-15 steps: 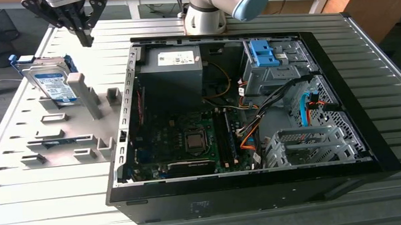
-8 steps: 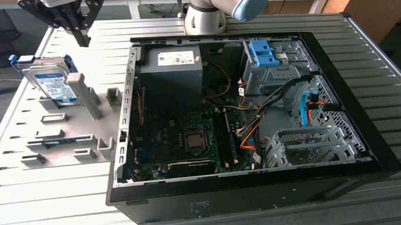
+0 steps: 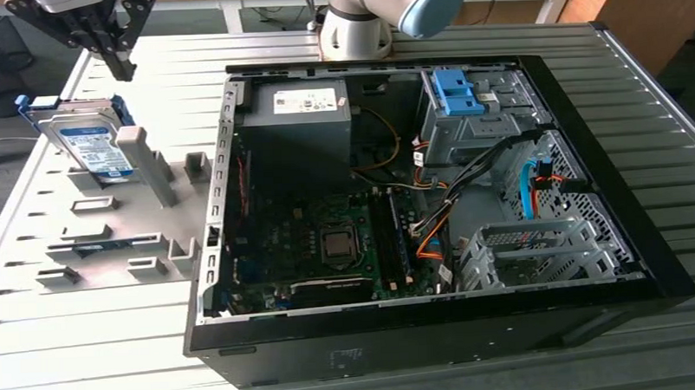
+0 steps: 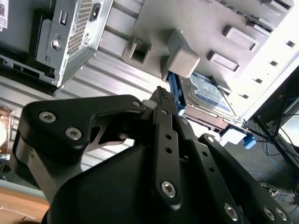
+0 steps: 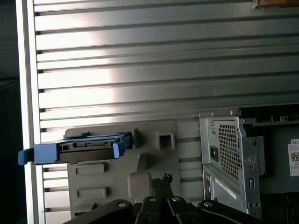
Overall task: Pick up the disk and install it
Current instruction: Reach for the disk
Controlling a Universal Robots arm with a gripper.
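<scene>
Hovering over the grey rack (image 3: 150, 180), the gripper (image 3: 120, 73) has its fingers pinched together, gripping nothing. Beneath it the disk (image 3: 89, 145) leans in the rack, beside the open computer case (image 3: 445, 335).

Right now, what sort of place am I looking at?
Likely a lab bench for computer assembly: an opened PC case lies on a slatted metal table, beside a grey fixture plate holding the disk.
</scene>
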